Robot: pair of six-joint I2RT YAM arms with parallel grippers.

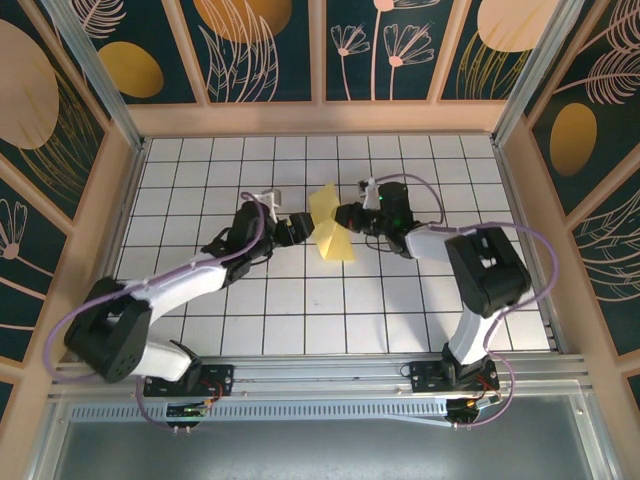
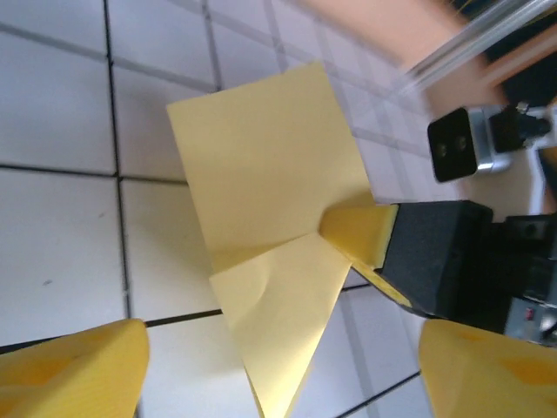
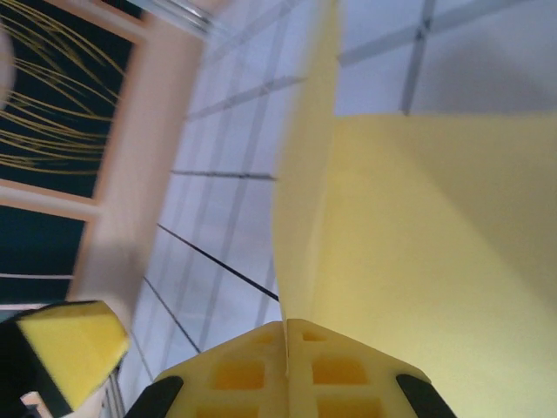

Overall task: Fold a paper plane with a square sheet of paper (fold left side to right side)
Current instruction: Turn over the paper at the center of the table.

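One folded sheet of paper (image 1: 331, 236) and two claws (image 1: 298, 229) (image 1: 346, 217).

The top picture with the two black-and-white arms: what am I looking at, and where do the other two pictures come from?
Those are two robot arms bolted at the near edge of a table, each ending in a two-finger gripper. The top picture comes from a fixed camera above and behind them. The other two come from small cameras on each wrist, so you see the yellow fingers up close. Over the white grid-tiled table is a thin pale-yellow sheet of paper, creased into layered flaps. The right gripper is shut on the paper's edge and holds it. The left gripper is close beside the paper with its fingers wide open, holding nothing.
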